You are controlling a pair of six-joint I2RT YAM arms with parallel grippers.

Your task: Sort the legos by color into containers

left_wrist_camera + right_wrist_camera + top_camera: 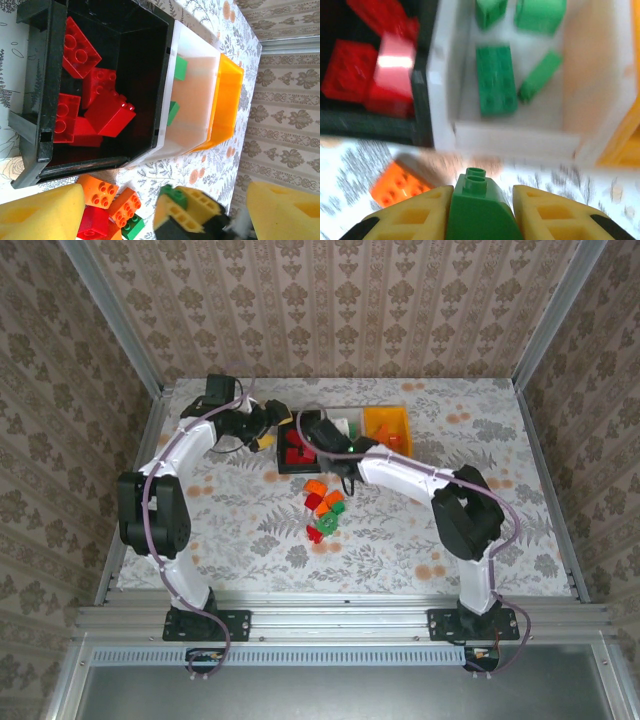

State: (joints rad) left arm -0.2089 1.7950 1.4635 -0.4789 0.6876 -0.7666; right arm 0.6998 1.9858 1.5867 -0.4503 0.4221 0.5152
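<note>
The sort looks well past halfway. Three bins stand touching in a row at the middle of the far edge of the table [480, 530]. The black bin [35, 85] holds a heap of red bricks [109, 114], and the white bin [197, 100] next to it holds several green bricks [495, 80]. The orange bin [227, 105] is at the right end of the row, and the top view shows something orange-red in it, too small to count. What is left is a small loose cluster [324, 505] of orange, red and green legos at the middle of the table, toward the near edge from the bins, plus one more piece: the right tool [481, 192] is clenched on a green sloped brick [479, 215], carried just short of the white bin's near wall. By colour that brick belongs in the white bin. That low wall is the one thing between it and the bin's floor, so I judge it needs to be carried over the rim before release. The left tool [264, 430] hangs released, jaws wide, just beside the black bin's left side and close to the right arm, which reaches across the bins. An orange brick [100, 192] lies near the black bin's near wall, under that crowded spot.
</note>
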